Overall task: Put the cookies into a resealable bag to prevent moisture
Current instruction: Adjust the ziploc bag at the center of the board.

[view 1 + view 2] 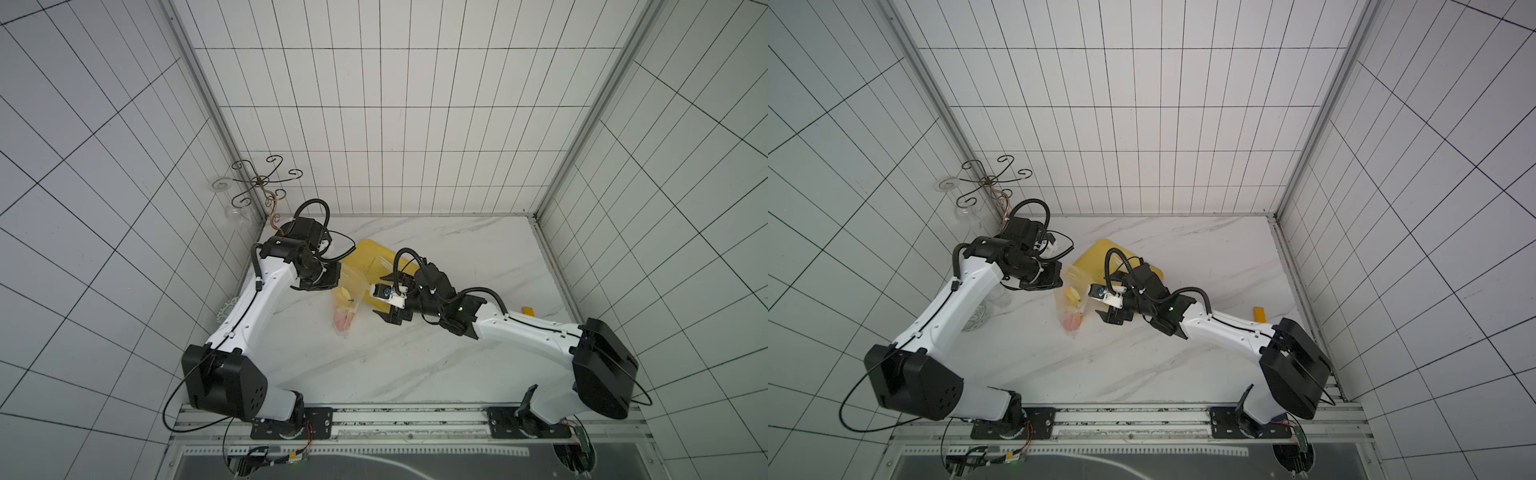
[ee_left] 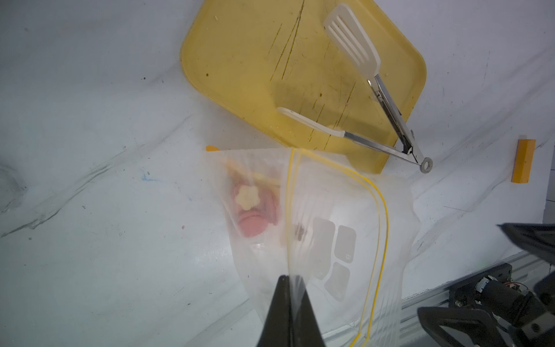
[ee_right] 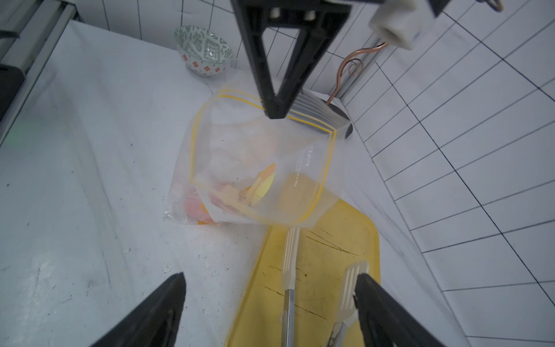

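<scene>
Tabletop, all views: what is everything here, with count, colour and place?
table: one, white marble, under everything.
tray: one, yellow, on the table's far half.
tongs: one pair, white tips, steel arms, lying on the tray.
resealable bag: one, clear with yellow zip lines, hung by its rim, bottom on the table at the tray's edge.
cookies: several, mostly pink, one pale flower shape, inside the bag.
bowl: one, white with green pattern, by the wall on the left arm's side.
block: one, orange, beside the right arm.
wire stand: one, dark, far corner.
left gripper: shut on the bag's rim.
right gripper: open, empty, above the tongs.
</scene>
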`<state>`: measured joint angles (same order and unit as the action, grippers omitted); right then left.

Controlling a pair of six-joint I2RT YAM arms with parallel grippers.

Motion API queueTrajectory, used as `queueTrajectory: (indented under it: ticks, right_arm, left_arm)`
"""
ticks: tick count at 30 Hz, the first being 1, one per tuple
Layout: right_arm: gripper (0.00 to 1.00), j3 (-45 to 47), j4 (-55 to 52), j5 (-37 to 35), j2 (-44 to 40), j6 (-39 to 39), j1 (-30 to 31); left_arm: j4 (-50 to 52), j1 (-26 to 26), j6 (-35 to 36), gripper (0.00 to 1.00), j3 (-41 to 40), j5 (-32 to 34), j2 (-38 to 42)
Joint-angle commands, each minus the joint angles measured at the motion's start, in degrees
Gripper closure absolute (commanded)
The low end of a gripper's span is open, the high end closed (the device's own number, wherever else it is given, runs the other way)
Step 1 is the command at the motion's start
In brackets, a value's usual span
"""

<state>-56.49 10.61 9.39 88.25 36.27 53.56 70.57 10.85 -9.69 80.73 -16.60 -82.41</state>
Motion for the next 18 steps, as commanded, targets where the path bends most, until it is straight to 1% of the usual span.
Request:
queueTrajectory:
  ticks: [1,4,7,10,13,16,18]
  right_arm:
    - [0.13,-3.44,0.05,-2.26,2.7,7.62,0.91]
    - [0.15,-5.5,1.23,-3.82,4.04,9.14,1.3]
    - [0.16,-6.38,3.21,-5.48,4.39,8.81,1.42]
    - [0.17,-7.13,3.87,-5.52,4.71,8.55,1.39]
    - [0.19,-7.67,3.94,-5.34,5.19,10.02,1.66]
    - [0.24,-8.32,5.04,-5.48,5.52,11.59,2.07]
    - [0.28,-9.37,5.17,-5.55,5.86,12.63,2.41]
  left_arm:
    - [-0.85,0.66,1.21,1.0,-0.49,-2.25,1.55]
    - [-0.78,0.93,1.65,1.0,-1.57,-2.39,1.73]
    - [-0.83,1.1,1.95,1.0,-1.87,-2.34,1.73]
    - [-0.78,1.1,2.4,1.0,-1.13,-1.77,1.26]
    - [-0.94,1.13,2.49,1.0,-0.31,-2.42,0.54]
    - [-1.04,1.18,2.74,1.0,-0.05,-2.22,0.18]
    - [-0.96,1.19,2.84,1.0,0.17,-2.29,-0.09]
